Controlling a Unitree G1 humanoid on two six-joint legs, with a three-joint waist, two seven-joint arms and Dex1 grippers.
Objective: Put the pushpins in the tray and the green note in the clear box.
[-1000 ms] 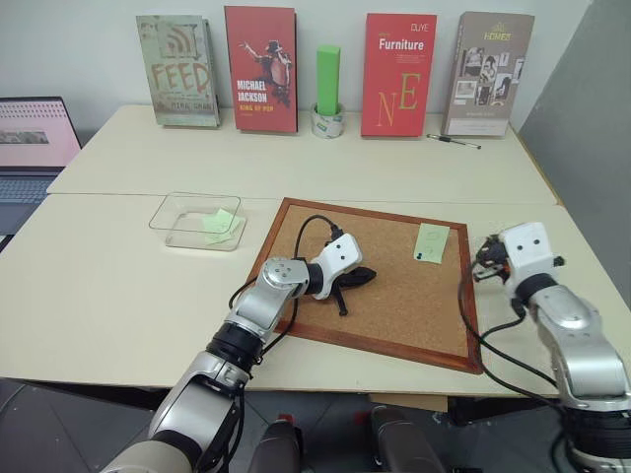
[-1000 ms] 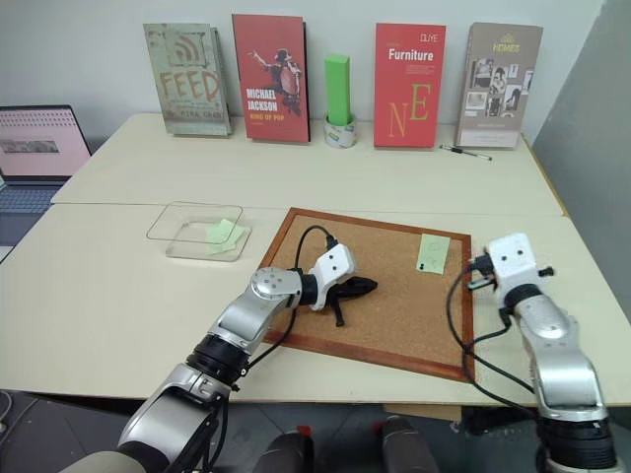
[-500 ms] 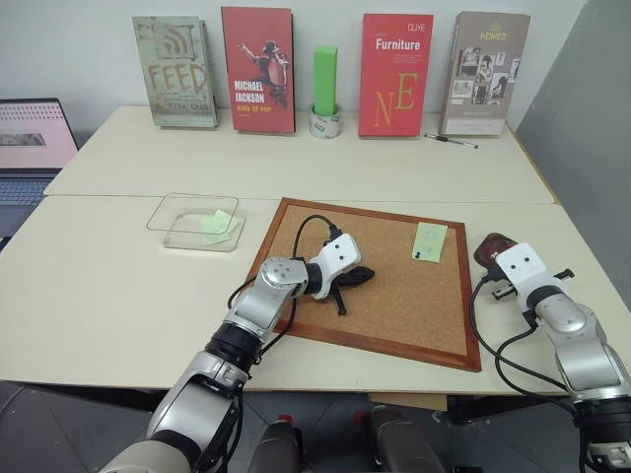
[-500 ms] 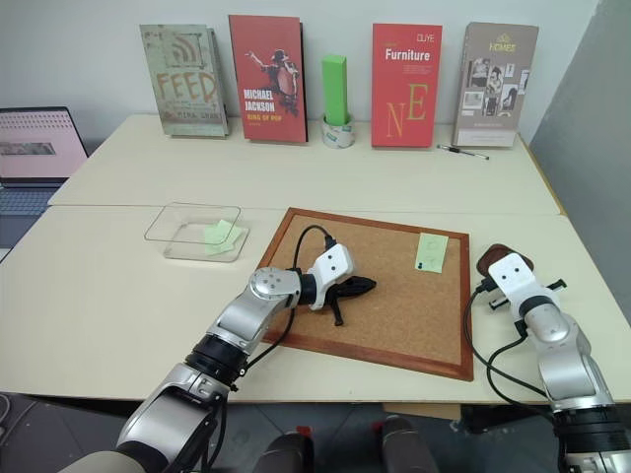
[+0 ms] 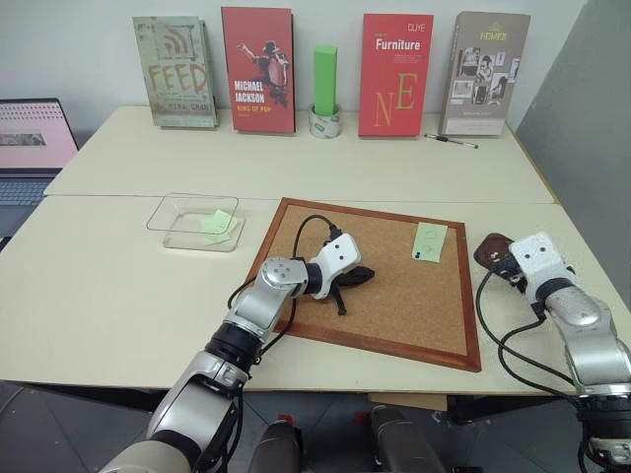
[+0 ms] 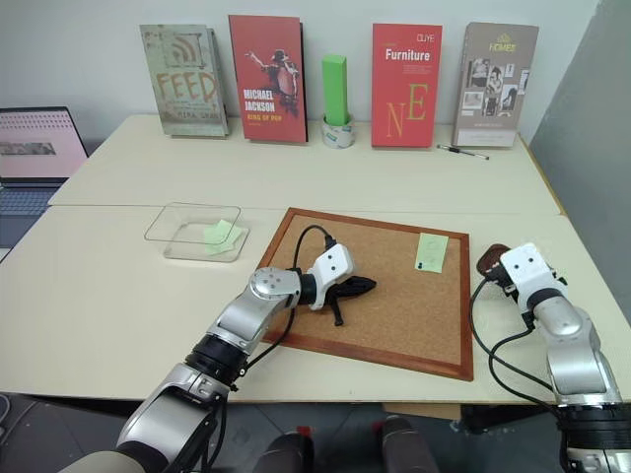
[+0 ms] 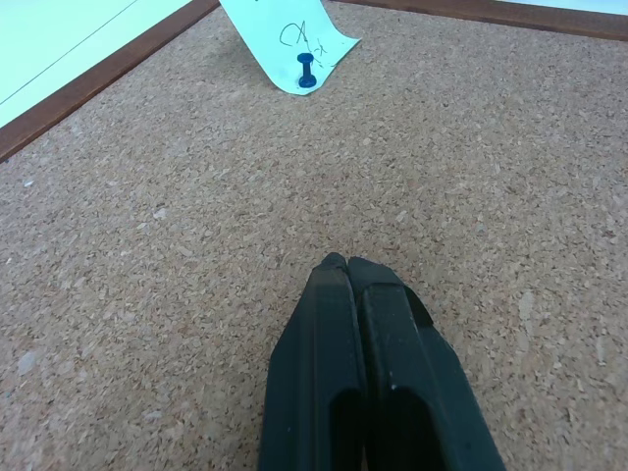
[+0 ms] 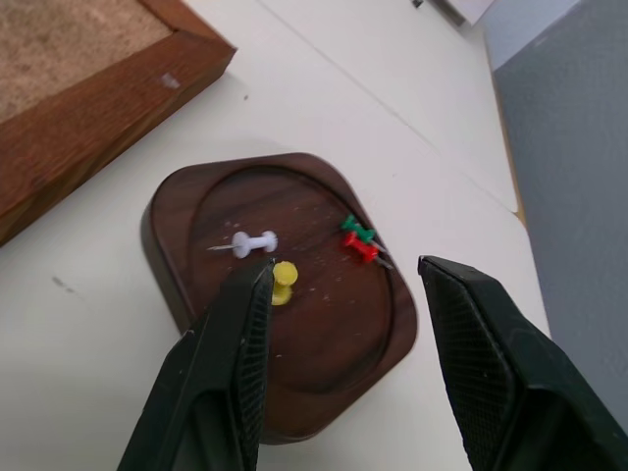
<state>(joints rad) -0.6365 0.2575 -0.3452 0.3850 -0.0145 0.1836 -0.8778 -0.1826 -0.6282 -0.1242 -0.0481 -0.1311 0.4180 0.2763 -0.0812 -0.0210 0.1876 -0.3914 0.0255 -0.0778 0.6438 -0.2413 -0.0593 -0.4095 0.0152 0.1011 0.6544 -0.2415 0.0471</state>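
Newly dropped yellow pushpin (image 8: 284, 282) in tray (image 8: 324, 363)

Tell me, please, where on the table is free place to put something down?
Bare tabletop lies in front of the clear box, and between the books and the corkboard. It is tight at the right edge, around the tray and right gripper.
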